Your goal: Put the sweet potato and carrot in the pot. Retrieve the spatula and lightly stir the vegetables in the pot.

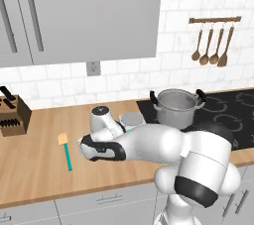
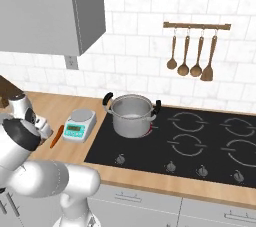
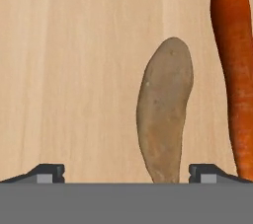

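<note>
While no brand name or legible writing turns up anywhere, the kitchen scale (image 2: 80,124) carries a small teal display panel on its front, too small to read.

Hand view: sweet potato (image 3: 163,108) lies on the wooden counter (image 3: 69,70), a stubby brown-tan tuber, finely speckled, rounded at its far end and narrowing toward the camera. Carrot (image 3: 236,75) lies just beside it, roughly parallel, orange-red with faint cross ridges, blunt at the far end. A narrow strip of counter shows between the two. Gripper (image 3: 126,172) stands spread wide, nothing held; the near end of the sweet potato sits between the two dark fingertips (image 3: 48,172), closer to the one on the carrot's side.

Right base view: carrot shows as a slim orange sliver on the counter just left of the scale. Pot (image 2: 131,115) stands on the leftmost burner of the black cooktop (image 2: 200,146), shiny steel, two black side handles, no lid.

Left base view: spatula (image 1: 65,150) lies flat on the counter left of the arm, teal handle toward the front edge, tan squarish blade toward the wall. Knife block (image 1: 12,115) at far left. Four wooden utensils (image 1: 212,46) hang from a rail on the tiled wall.
</note>
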### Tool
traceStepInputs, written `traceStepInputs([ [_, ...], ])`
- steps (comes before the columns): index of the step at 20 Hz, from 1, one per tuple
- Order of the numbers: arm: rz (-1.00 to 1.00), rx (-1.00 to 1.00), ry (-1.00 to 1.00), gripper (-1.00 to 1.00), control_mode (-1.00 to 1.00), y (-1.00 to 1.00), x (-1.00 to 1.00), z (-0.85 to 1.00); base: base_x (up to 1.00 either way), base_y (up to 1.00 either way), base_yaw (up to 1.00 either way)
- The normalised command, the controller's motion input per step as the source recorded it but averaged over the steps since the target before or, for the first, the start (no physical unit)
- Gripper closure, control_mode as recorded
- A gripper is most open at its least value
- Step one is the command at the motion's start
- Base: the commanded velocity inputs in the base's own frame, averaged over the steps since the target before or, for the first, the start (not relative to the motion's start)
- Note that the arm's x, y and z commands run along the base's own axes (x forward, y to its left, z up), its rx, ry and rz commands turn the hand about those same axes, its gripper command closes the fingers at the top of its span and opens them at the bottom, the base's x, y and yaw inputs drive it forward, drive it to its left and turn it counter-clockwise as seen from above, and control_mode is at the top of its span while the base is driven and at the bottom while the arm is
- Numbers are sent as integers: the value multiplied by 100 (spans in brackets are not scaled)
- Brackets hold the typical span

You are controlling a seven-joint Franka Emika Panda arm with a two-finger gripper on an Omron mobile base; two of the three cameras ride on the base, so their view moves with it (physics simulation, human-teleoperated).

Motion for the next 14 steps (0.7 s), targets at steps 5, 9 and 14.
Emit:
traceStepInputs([
  [5, -17, -3, 0, -100, -100, -3, 0, -3, 0, 0, 0],
  [9, -14, -1, 0, -100, -100, -5, 14, -7, 0, 0, 0],
  [14, -6, 0, 0, -100, -100, -23, 20, -12, 0, 0, 0],
])
